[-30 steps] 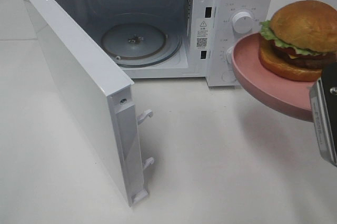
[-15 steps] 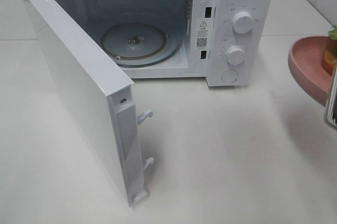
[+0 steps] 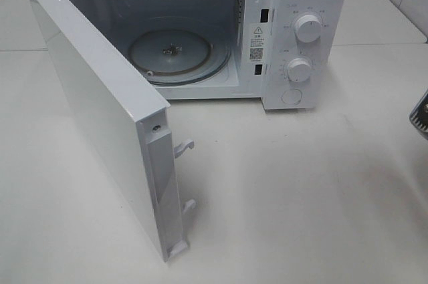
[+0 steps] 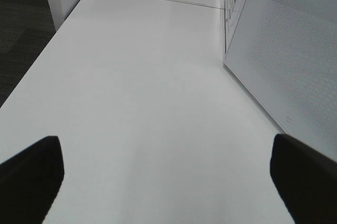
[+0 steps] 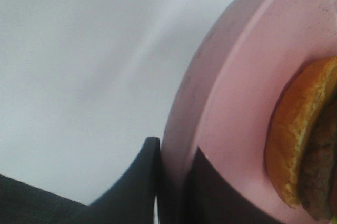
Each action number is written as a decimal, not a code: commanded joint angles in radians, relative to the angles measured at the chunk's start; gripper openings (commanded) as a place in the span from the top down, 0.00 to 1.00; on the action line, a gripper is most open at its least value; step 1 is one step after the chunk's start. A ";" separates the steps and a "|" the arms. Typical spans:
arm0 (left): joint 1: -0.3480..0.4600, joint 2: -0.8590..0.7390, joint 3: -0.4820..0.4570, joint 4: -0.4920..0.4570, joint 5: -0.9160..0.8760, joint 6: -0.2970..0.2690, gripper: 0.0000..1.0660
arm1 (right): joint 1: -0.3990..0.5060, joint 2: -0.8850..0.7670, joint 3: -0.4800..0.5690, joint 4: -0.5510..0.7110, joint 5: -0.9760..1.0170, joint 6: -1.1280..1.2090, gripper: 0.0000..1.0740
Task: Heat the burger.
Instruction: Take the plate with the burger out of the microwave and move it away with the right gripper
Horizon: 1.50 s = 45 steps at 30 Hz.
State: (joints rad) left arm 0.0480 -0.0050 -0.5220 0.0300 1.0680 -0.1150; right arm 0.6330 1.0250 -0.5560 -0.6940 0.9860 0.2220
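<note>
The burger lies on a pink plate and shows only in the right wrist view: golden bun edge and dark patty. My right gripper is shut on the plate's rim, one finger under it and one on top. In the high view the burger and plate are out of frame; only a dark sliver of the right arm shows at the right edge. The white microwave stands with its door swung wide and its glass turntable bare. My left gripper hangs open over bare table beside the door's outer face.
The open door reaches far forward on the left, its latch hooks sticking out. Two knobs sit on the microwave's right panel. White tabletop lies in front of the microwave.
The right gripper has carried the plate and burger rightward, out of the high view. The microwave and left arm have not moved.
</note>
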 commanded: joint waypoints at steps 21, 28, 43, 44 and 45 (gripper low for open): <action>0.000 -0.004 -0.002 0.000 -0.002 0.000 0.06 | -0.004 0.402 -0.012 -0.179 0.021 0.606 1.00; 0.000 -0.004 -0.002 0.000 -0.002 0.000 0.06 | -0.041 0.471 -0.012 -0.202 -0.048 0.671 1.00; 0.000 -0.004 -0.002 0.000 -0.002 0.000 0.06 | -0.214 0.645 -0.012 -0.246 -0.199 0.728 1.00; 0.000 -0.004 -0.002 0.000 -0.002 0.000 0.06 | -0.214 0.651 -0.012 -0.246 -0.205 0.735 1.00; 0.000 -0.004 -0.002 0.000 -0.002 0.000 0.06 | -0.214 0.651 -0.012 -0.246 -0.205 0.735 1.00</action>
State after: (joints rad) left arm 0.0480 -0.0050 -0.5220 0.0300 1.0680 -0.1150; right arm 0.4250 1.6740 -0.5630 -0.8820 0.7380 0.9480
